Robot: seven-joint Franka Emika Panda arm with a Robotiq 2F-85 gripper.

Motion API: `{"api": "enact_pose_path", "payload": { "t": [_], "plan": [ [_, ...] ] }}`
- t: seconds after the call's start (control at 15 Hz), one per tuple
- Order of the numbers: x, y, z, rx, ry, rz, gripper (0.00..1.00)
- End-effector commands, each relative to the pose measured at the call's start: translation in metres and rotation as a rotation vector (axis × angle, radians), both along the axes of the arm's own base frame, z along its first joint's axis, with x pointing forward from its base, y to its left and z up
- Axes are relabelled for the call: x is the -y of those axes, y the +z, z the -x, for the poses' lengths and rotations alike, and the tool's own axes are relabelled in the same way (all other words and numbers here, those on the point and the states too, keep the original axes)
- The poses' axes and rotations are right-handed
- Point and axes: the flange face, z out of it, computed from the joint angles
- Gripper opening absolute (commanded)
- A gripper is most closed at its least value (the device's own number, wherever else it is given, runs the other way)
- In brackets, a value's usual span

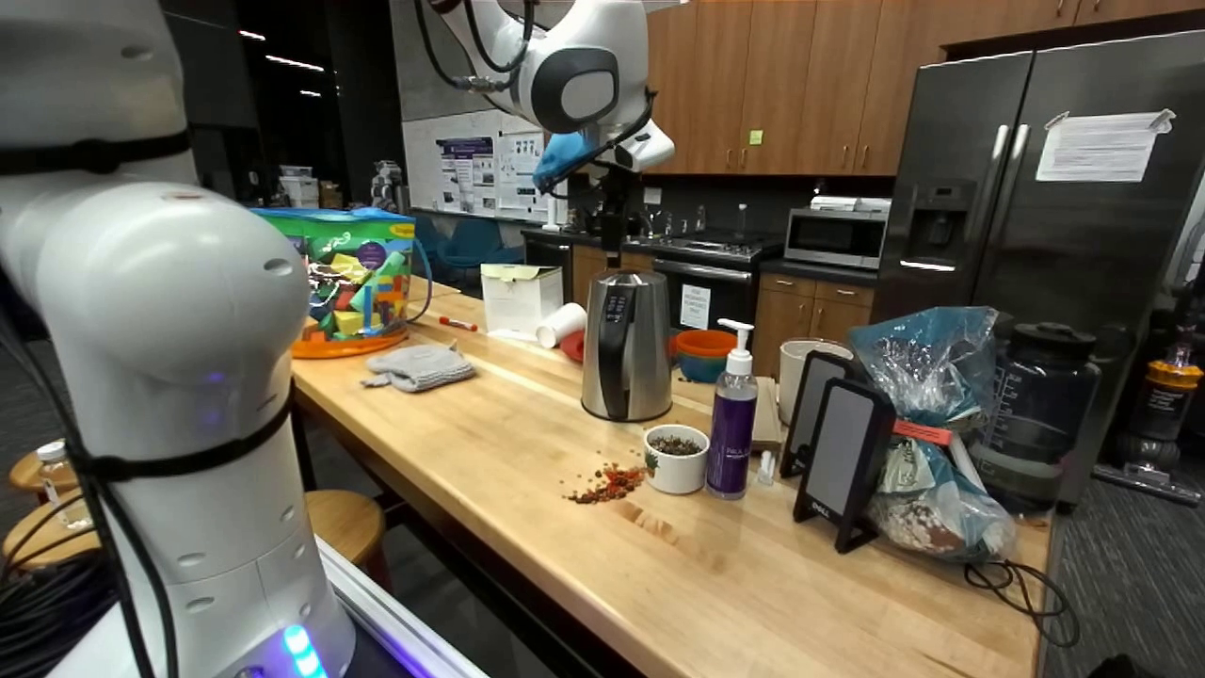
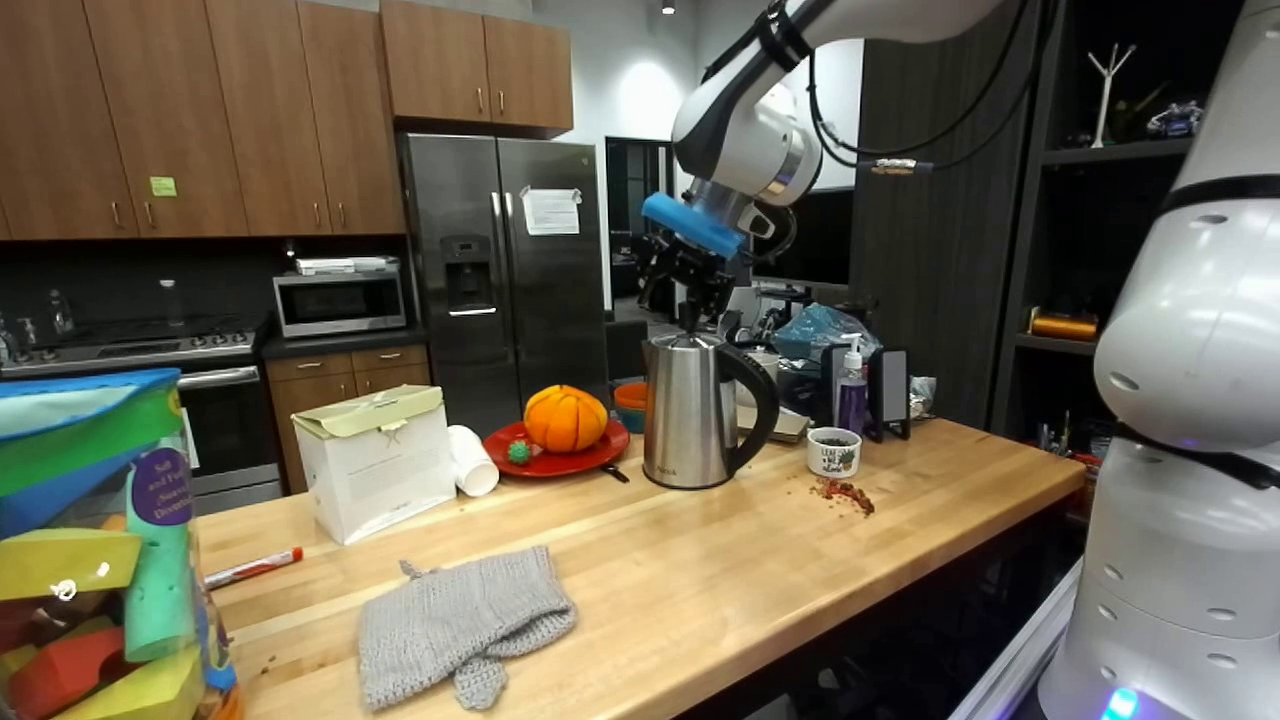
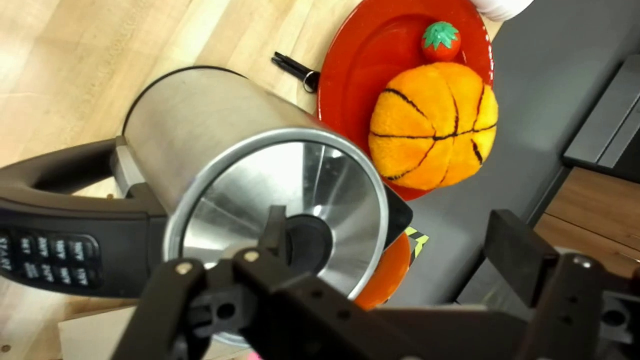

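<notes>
Over the kettle (image 3: 215,115), gripper (image 3: 392,235) hung spread wide, empty; black lid disc (image 3: 311,244) (off to one side) probably needed centring before closing.

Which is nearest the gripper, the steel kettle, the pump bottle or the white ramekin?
The steel kettle: the gripper is right at its lid, while the pump bottle and white ramekin stand farther off.

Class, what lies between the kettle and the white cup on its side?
A red plate bearing a plush pumpkin and a green-topped toy, plus a black item nearer the electric kettle, in an exterior view.
</notes>
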Motion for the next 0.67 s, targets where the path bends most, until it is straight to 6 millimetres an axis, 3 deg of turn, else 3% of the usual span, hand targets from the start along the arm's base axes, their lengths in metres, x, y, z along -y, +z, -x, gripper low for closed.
{"api": "enact_pose_path", "payload": {
  "t": [0.0,0.6],
  "plan": [
    [0.0120,0.0004,-0.0077,-0.014,-0.005,-0.024,1.00],
    [0.0198,-0.0040,-0.0140,-0.027,-0.008,-0.047,1.00]
  ]
}}
